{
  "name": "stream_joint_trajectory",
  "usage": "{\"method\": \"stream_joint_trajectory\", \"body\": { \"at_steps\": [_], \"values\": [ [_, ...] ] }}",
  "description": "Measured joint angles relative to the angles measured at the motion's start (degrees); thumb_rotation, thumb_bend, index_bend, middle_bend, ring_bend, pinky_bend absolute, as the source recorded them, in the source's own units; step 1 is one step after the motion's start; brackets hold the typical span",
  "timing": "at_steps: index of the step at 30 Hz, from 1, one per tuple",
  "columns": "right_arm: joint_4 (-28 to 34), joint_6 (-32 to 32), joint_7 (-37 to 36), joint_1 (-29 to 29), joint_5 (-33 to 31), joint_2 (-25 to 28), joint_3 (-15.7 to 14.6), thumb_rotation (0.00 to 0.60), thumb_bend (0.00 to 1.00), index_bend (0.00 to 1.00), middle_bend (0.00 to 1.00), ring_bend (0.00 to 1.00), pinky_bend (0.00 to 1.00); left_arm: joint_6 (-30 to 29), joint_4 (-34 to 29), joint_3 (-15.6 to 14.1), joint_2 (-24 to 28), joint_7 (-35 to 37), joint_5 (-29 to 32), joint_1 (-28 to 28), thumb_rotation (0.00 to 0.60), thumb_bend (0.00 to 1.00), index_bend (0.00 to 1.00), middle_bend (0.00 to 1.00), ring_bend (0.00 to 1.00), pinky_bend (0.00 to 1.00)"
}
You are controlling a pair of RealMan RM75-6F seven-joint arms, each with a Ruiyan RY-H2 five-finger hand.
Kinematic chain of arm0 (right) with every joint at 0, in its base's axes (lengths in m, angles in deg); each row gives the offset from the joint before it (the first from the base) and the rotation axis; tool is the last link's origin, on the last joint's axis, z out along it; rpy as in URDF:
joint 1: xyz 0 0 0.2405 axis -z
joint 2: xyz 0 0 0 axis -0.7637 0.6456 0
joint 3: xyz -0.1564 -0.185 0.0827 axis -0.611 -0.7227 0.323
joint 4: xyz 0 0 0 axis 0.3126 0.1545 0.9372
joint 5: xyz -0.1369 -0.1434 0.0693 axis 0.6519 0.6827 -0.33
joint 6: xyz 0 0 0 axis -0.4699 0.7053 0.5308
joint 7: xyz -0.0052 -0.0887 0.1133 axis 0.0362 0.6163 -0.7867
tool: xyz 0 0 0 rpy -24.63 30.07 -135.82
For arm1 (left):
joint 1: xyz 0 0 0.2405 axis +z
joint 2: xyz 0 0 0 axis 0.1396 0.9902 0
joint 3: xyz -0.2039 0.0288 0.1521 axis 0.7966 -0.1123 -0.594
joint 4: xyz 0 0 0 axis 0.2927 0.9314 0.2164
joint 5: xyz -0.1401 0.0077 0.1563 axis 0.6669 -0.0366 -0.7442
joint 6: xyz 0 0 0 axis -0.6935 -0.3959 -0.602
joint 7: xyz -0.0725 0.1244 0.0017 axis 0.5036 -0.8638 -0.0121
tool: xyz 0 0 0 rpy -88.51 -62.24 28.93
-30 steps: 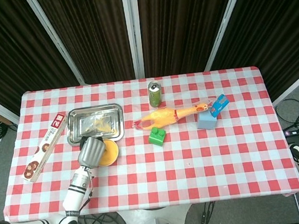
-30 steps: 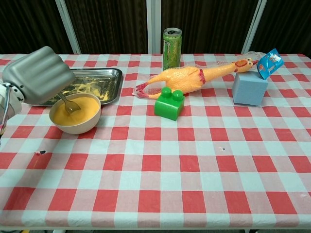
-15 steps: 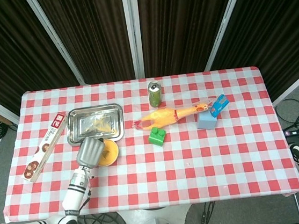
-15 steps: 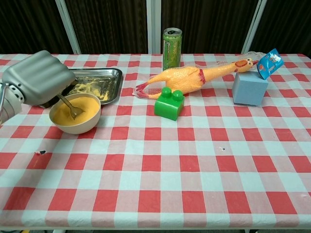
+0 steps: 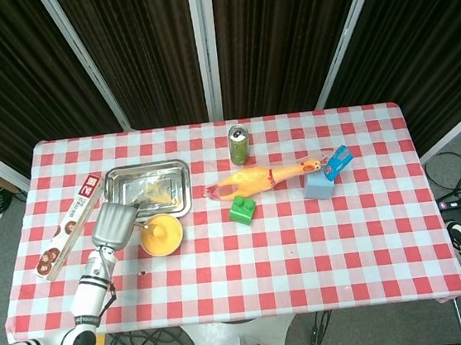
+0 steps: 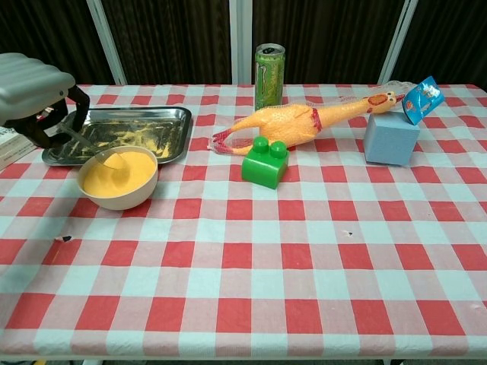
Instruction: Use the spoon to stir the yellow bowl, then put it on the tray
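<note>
The left hand (image 6: pixel 30 87) has drawn back to the left of the round yellow bowl of thick orange-yellow batter (image 6: pixel 118 177); half a second ago it hung right over the bowl's left rim with the spoon head down in the batter. Its dark fingers (image 6: pixel 52 122) are curled in beneath the grey shell, and the slim metal spoon (image 6: pixel 84 142) runs from them down and to the right, its head now inside the bowl, at the batter. So the hand grips the handle, and the spoon looks to be still in the batter. In the head view the left hand (image 5: pixel 110 227) sits just beside the bowl (image 5: pixel 160 235), below the tray's (image 5: pixel 143 167) lower-left corner. This suggests the stirring is still going on and the carry to the tray is yet to come; the tray lies just behind the bowl, so the remaining move is short, and batter clinging to the spoon could drip on the red-and-white checked tablecloth (image 6: pixel 304 251). The right hand shows in neither view.
</note>
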Motion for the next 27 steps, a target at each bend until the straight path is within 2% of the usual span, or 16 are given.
{"method": "stream_joint_trajectory", "body": {
  "at_steps": [4, 8, 14, 19, 22, 27],
  "values": [
    [0.2, -0.1, 0.1, 0.1, 0.0, 0.1, 0.0, 0.6, 0.16, 0.0, 0.2, 0.0, 0.07, 0.9, -1.5, 0.2, 1.2, 1.5, 0.4, -0.2, 0.6, 0.43, 0.67, 0.91, 0.9, 0.98],
    [0.4, -0.4, 0.3, 0.2, 0.2, 0.2, 0.0, 0.6, 0.16, 0.0, 0.2, 0.0, 0.07, 0.4, -1.3, -0.4, 1.3, -1.1, -0.2, -0.6, 0.6, 0.43, 0.67, 0.91, 0.9, 0.98],
    [0.6, -0.6, 0.5, 0.4, 0.4, 0.2, -0.2, 0.6, 0.16, 0.0, 0.2, 0.0, 0.07, -3.3, 1.3, -3.0, -0.7, -10.9, -3.8, -1.3, 0.6, 0.43, 0.67, 0.91, 0.91, 0.98],
    [0.9, -1.0, 0.8, 0.6, 0.6, 0.3, -0.3, 0.6, 0.16, 0.0, 0.2, 0.0, 0.07, -7.1, 6.2, -6.5, -3.8, -19.9, -11.1, -1.8, 0.6, 0.43, 0.67, 0.91, 0.91, 0.98],
    [1.1, -1.2, 0.9, 0.7, 0.6, 0.4, -0.3, 0.6, 0.16, 0.0, 0.2, 0.0, 0.07, -9.0, 8.9, -8.1, -5.2, -23.7, -14.8, -1.9, 0.6, 0.43, 0.67, 0.91, 0.91, 0.98],
    [1.3, -1.2, 1.1, 0.7, 0.6, 0.5, -0.2, 0.6, 0.16, 0.0, 0.2, 0.0, 0.07, -10.9, 9.7, -9.0, -6.2, -27.9, -18.1, -1.7, 0.6, 0.43, 0.67, 0.91, 0.91, 0.98]
  ]
}}
